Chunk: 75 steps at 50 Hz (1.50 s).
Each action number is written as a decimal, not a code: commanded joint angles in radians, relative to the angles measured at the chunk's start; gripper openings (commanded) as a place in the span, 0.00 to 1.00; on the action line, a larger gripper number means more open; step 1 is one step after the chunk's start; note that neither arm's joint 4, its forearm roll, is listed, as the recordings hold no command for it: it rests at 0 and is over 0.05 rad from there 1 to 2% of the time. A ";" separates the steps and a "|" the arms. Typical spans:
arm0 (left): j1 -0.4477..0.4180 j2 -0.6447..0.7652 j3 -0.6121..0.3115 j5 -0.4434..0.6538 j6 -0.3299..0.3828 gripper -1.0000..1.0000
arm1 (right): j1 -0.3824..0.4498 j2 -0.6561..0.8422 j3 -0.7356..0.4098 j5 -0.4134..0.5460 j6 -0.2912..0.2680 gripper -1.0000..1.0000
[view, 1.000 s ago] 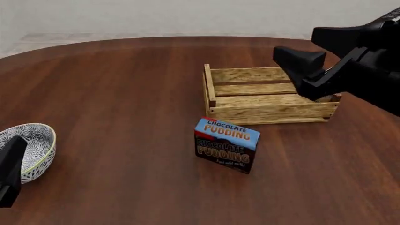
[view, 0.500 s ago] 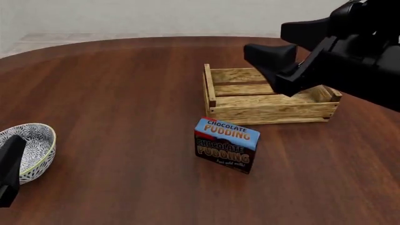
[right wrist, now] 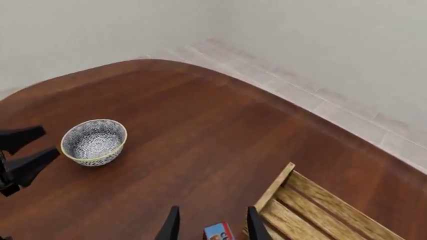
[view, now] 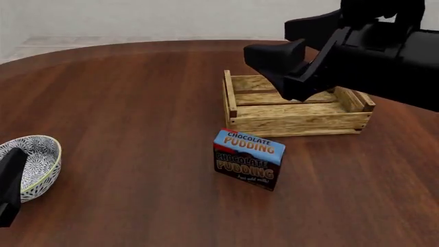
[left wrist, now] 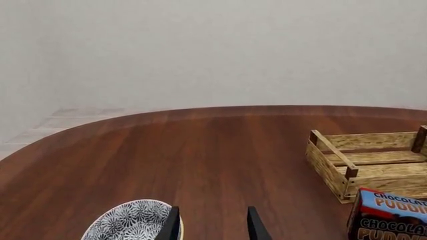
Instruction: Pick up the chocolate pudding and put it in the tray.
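On the left, my left gripper [view: 8, 193] idles beside the patterned bowl [view: 38, 164], jaws apart and empty. At centre the chocolate pudding [view: 248, 159] stands upright on the table [view: 130, 103], just in front of the tray [view: 296, 121]. My right gripper [view: 291, 64] hangs above the tray, fingers spread with nothing between them. I'd bring it toward me over the carton, square the fingers to its narrow sides, then descend straight.

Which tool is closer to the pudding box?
The right tool, up over the wooden tray. The left tool sits far off by the bowl, away from the pudding box.
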 commanded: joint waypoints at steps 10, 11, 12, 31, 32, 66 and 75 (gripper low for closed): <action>-0.002 0.000 -0.003 -0.003 0.004 1.00 | 0.050 0.059 -0.066 0.095 -0.014 1.00; -0.002 0.000 -0.003 -0.003 0.004 1.00 | 0.053 0.059 -0.072 0.103 -0.015 1.00; -0.002 0.000 -0.003 -0.003 0.004 1.00 | 0.053 0.059 -0.072 0.103 -0.015 1.00; 0.001 0.000 -0.001 -0.005 0.008 1.00 | 0.040 0.101 -0.144 0.240 -0.068 1.00; 0.001 0.000 -0.001 -0.004 0.008 1.00 | 0.036 0.104 -0.150 0.246 -0.071 1.00; 0.010 0.001 0.080 -0.083 0.014 1.00 | -0.020 0.178 -0.134 0.274 -0.154 1.00; 0.019 -0.001 0.091 -0.090 0.006 1.00 | -0.040 0.196 -0.118 0.261 -0.164 1.00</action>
